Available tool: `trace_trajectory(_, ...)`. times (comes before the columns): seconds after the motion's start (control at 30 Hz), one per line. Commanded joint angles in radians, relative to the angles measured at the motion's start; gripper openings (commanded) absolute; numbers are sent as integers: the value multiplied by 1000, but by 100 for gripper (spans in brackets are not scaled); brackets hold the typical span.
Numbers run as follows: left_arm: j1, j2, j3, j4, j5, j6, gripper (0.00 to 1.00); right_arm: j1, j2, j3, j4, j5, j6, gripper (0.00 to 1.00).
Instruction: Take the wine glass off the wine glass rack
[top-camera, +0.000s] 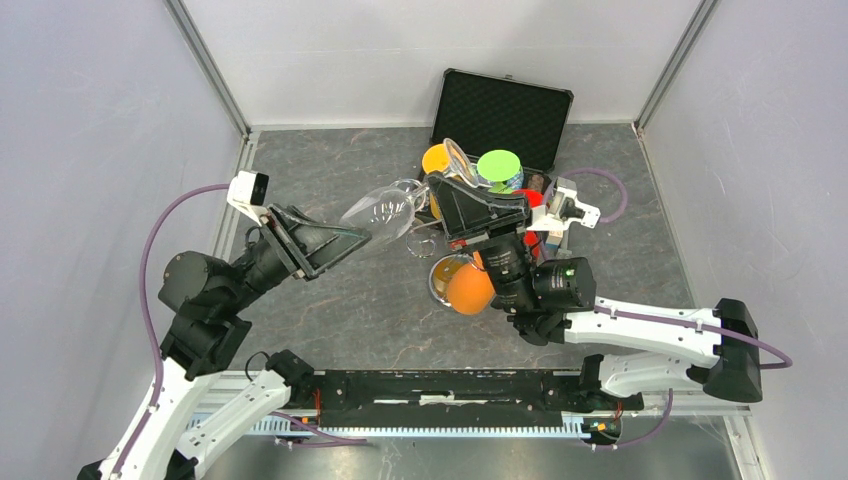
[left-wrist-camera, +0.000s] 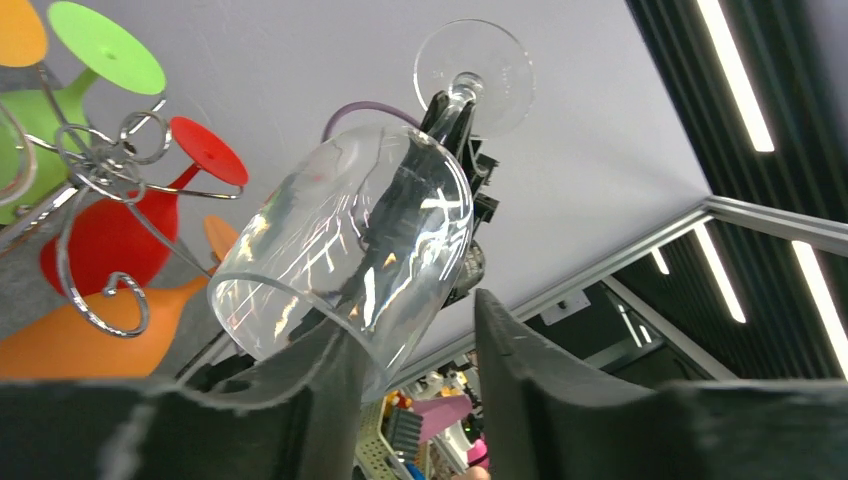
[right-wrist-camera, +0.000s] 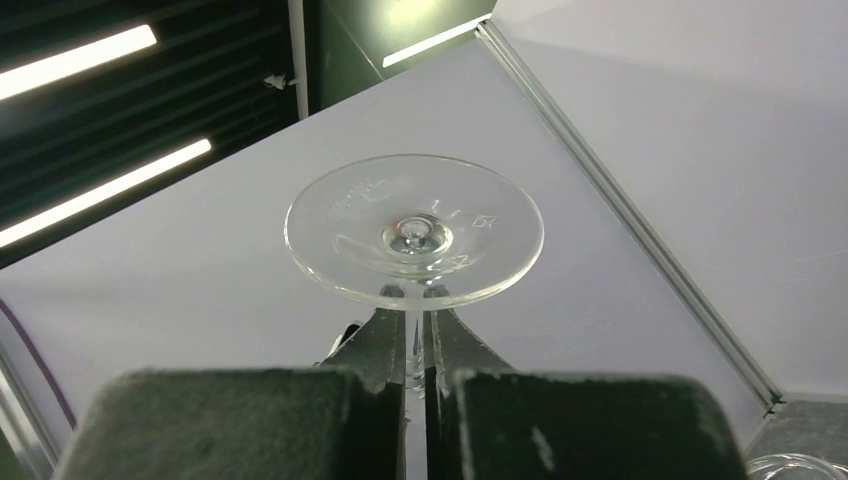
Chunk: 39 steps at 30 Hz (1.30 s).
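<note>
A clear wine glass (top-camera: 385, 212) lies tilted in the air beside the chrome wine glass rack (top-camera: 424, 244), its bowl towards my left arm. My right gripper (top-camera: 436, 184) is shut on its stem, just below the round foot (right-wrist-camera: 415, 230). My left gripper (top-camera: 360, 238) is open at the bowl's mouth. In the left wrist view the bowl (left-wrist-camera: 350, 240) has its rim over one finger (left-wrist-camera: 320, 380) and the other finger stands apart from the glass. The rack's curled wire arms (left-wrist-camera: 100, 170) show at the left of that view.
Coloured glasses hang on the rack: a green one (top-camera: 500, 165), a red one (top-camera: 531, 199) and orange ones (top-camera: 468, 288). An open black foam-lined case (top-camera: 505, 105) stands behind the rack. Grey walls enclose the table.
</note>
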Motion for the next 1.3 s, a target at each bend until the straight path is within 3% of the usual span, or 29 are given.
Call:
trace_trajectory(0.0, -4, -13, -11, 164, 54, -53, 39, 2, -18, 18, 39, 61, 31, 0)
trace_trajectory(0.37, -4, -13, -29, 229, 52, -32, 3, -1, -38, -54, 99, 165, 72, 0)
trace_trajectory(0.7, -5, -16, -31, 202, 6, 46, 3, -2, -53, -56, 40, 199, 77, 0)
trace_trajectory(0.8, -4, -12, -23, 183, -3, 55, 26, -3, -54, -63, 54, 201, 76, 0)
trace_trajectory(0.87, -4, -11, -20, 177, -9, 65, 30, -2, -56, -68, 58, 204, 73, 0)
trace_trajectory(0.9, -4, -12, -18, 173, -11, 69, 27, -3, -56, -70, 62, 205, 73, 0)
trace_trajectory(1.03, -4, -11, -4, 136, -32, 98, 3, -2, -57, -76, 66, 205, 70, 0)
trace_trajectory(1.27, -4, -6, 8, 124, -59, 132, 2, -4, -54, -81, 67, 192, 73, 0)
